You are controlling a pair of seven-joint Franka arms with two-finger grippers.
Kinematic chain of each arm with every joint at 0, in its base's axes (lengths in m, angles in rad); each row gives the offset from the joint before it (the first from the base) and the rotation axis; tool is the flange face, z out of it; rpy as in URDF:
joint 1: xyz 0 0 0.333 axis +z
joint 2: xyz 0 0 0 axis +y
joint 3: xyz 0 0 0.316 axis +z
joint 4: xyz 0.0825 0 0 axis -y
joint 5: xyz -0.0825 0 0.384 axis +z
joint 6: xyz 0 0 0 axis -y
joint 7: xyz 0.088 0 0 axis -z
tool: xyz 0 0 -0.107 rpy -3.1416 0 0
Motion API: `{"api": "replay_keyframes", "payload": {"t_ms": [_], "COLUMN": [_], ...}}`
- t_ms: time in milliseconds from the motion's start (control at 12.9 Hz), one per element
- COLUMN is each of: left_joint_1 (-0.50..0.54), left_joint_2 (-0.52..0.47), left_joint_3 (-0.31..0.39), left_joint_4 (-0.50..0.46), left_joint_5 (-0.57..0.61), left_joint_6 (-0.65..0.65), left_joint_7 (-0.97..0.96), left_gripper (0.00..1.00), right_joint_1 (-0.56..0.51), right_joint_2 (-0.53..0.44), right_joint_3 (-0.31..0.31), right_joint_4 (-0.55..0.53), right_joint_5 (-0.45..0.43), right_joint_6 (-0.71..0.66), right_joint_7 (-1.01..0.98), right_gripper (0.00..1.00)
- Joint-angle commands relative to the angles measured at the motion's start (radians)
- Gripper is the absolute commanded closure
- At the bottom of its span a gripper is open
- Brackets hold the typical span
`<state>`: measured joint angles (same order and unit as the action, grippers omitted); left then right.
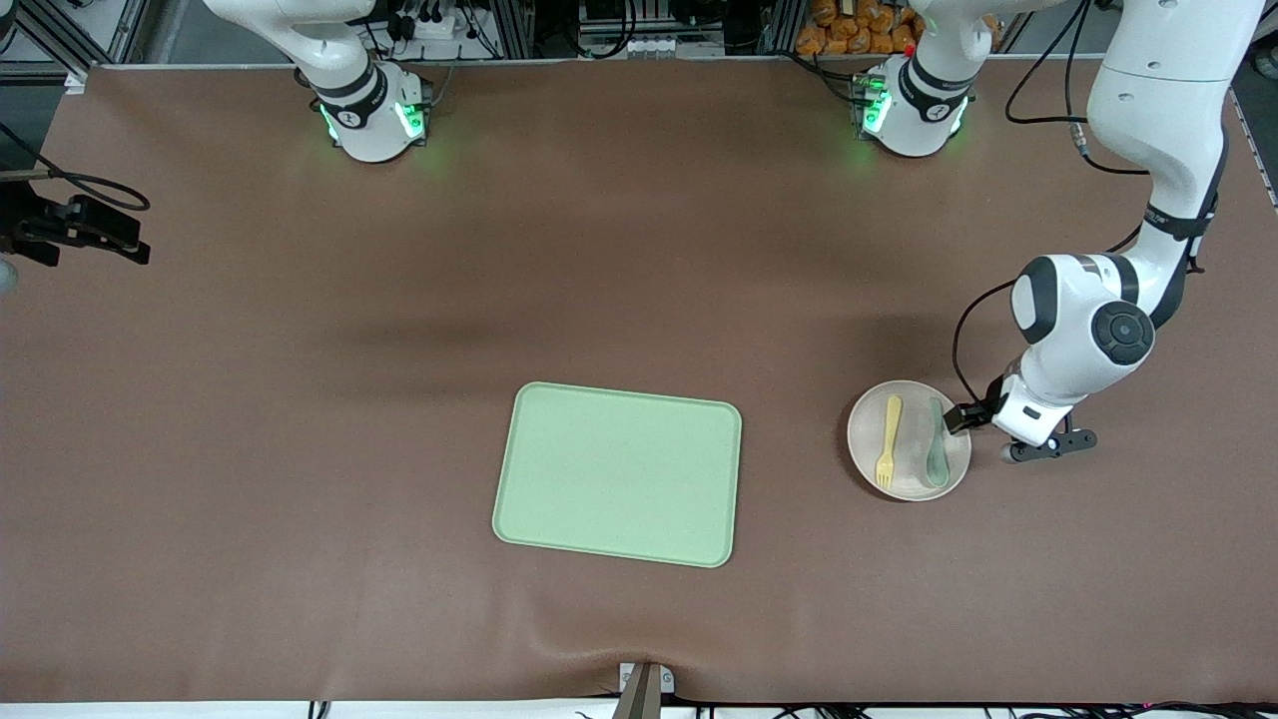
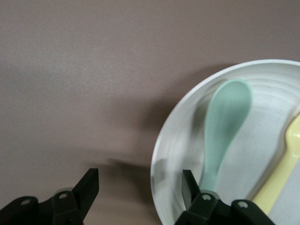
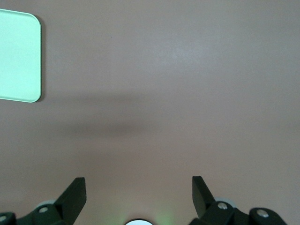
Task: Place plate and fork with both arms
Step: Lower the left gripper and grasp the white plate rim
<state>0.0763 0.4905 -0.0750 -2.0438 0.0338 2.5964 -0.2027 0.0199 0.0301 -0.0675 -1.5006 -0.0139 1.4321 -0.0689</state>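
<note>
The pale speckled plate (image 1: 909, 477) lies on the brown table toward the left arm's end. On it lie the yellow fork (image 1: 887, 439) and a grey-green spoon (image 1: 937, 444), side by side. My left gripper (image 1: 970, 419) is open and low at the plate's edge. In the left wrist view the left gripper (image 2: 140, 173) straddles the rim of the plate (image 2: 161, 154), one finger over the plate and one over the table, with the spoon (image 2: 225, 122) and fork (image 2: 286, 164) close by. My right gripper (image 3: 139, 180) is open and empty, high over bare table, and waits.
The light-green rectangular tray (image 1: 619, 474) lies mid-table, nearer the right arm's end than the plate; its corner shows in the right wrist view (image 3: 18, 56). My right gripper (image 1: 80, 228) juts in at the table's right-arm end. A metal bracket (image 1: 644, 689) sits at the near edge.
</note>
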Motion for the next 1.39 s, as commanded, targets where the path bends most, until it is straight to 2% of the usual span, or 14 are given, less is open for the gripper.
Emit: {"api": "replay_keyframes", "payload": {"t_ms": [0, 77, 310, 542, 697, 1084, 1316], "left_joint_1": [0.007, 0.007, 0.007, 0.007, 0.007, 0.0, -0.055], "left_joint_2": [0.031, 0.049, 0.065, 0.056, 0.05, 0.02, 0.033], "left_joint_3": [-0.002, -0.002, -0.005, -0.017, -0.049, -0.193, -0.247], "left_joint_4": [0.022, 0.036, 0.054, 0.065, 0.082, 0.132, 0.191], "left_joint_5": [0.018, 0.018, 0.017, 0.001, -0.027, -0.224, -0.238], "left_joint_6": [0.01, 0.01, 0.008, 0.008, 0.007, 0.001, -0.002], "left_joint_7": [0.0, 0.0, 0.0, -0.007, -0.012, -0.02, -0.093], "left_gripper": [0.32, 0.43, 1.0, 1.0, 1.0, 1.0, 1.0], "right_joint_1": [-0.008, -0.008, -0.008, -0.006, -0.006, -0.006, -0.006], "right_joint_2": [-0.022, -0.022, -0.021, -0.022, -0.022, -0.021, -0.021], "right_joint_3": [0.006, 0.006, 0.006, 0.006, 0.006, 0.006, 0.006], "right_joint_4": [-0.018, -0.018, -0.018, -0.018, -0.018, -0.018, -0.018], "right_joint_5": [-0.003, -0.003, -0.003, -0.003, -0.003, -0.003, -0.003], "right_joint_6": [0.007, 0.007, 0.007, 0.007, 0.007, 0.008, 0.008], "right_joint_7": [-0.012, -0.012, -0.012, -0.012, -0.012, -0.011, -0.012], "right_gripper": [0.0, 0.0, 0.0, 0.0, 0.0, 0.0, 0.0]}}
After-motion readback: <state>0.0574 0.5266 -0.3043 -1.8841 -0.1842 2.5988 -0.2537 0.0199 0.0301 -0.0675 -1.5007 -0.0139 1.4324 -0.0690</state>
